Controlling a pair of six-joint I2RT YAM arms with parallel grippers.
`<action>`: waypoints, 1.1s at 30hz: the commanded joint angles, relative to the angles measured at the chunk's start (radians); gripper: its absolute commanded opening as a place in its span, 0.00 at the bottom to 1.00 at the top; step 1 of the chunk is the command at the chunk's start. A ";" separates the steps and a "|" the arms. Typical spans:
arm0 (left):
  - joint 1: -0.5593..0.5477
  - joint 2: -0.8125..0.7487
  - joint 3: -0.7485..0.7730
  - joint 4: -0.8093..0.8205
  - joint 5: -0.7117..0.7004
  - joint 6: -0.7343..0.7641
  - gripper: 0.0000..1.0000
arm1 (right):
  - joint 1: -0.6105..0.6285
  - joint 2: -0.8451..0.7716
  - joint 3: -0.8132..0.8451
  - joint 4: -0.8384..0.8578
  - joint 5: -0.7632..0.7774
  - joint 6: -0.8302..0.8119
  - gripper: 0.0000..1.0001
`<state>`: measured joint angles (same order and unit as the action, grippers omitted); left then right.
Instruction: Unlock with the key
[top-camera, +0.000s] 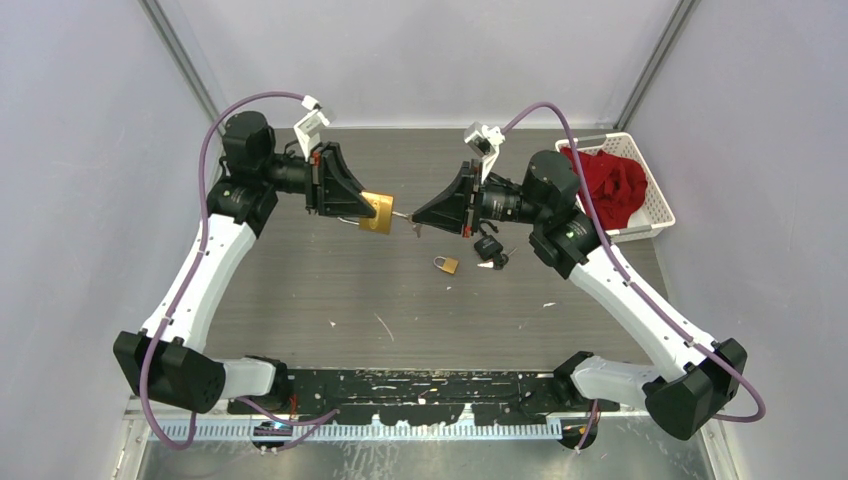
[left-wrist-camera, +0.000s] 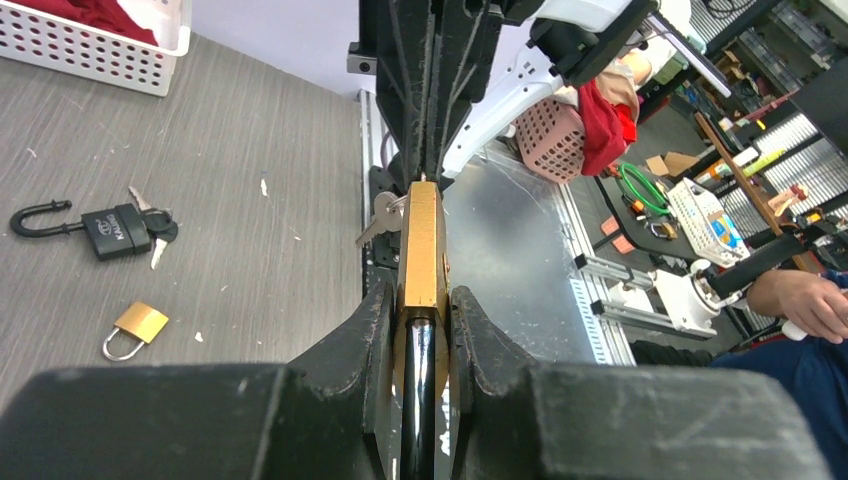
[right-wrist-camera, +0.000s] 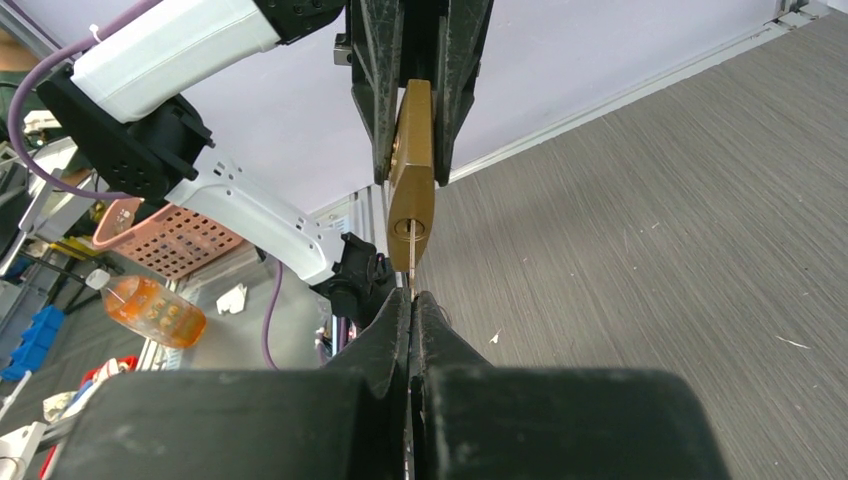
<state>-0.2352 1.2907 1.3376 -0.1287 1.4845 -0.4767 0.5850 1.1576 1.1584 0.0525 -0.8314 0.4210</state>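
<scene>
My left gripper (top-camera: 368, 205) is shut on a large brass padlock (top-camera: 378, 212) and holds it above the table, keyhole end pointing right. In the left wrist view the padlock (left-wrist-camera: 423, 250) stands edge-on between my fingers, its steel shackle at the jaws. My right gripper (top-camera: 420, 215) is shut on a thin silver key (top-camera: 404, 215), whose blade reaches the padlock's end. In the right wrist view the key (right-wrist-camera: 411, 280) runs from my shut fingertips up into the keyhole of the padlock (right-wrist-camera: 412, 185). A spare key (left-wrist-camera: 378, 220) hangs beside the lock.
A small brass padlock (top-camera: 446, 264) and a black padlock with keys (top-camera: 489, 249) lie on the table below the right gripper. A white basket (top-camera: 655, 205) with red cloth stands at the back right.
</scene>
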 joint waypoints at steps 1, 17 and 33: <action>0.008 -0.028 0.021 -0.081 -0.014 0.102 0.00 | -0.002 -0.013 0.012 0.069 0.009 -0.003 0.01; 0.024 -0.028 0.041 -0.162 -0.003 0.165 0.00 | -0.004 -0.006 0.001 0.001 0.060 -0.046 0.01; 0.024 -0.029 0.045 -0.155 -0.004 0.161 0.00 | -0.004 0.009 -0.018 0.044 0.022 -0.010 0.01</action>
<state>-0.2173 1.2907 1.3365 -0.3202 1.4406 -0.3092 0.5850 1.1790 1.1370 0.0296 -0.7902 0.4000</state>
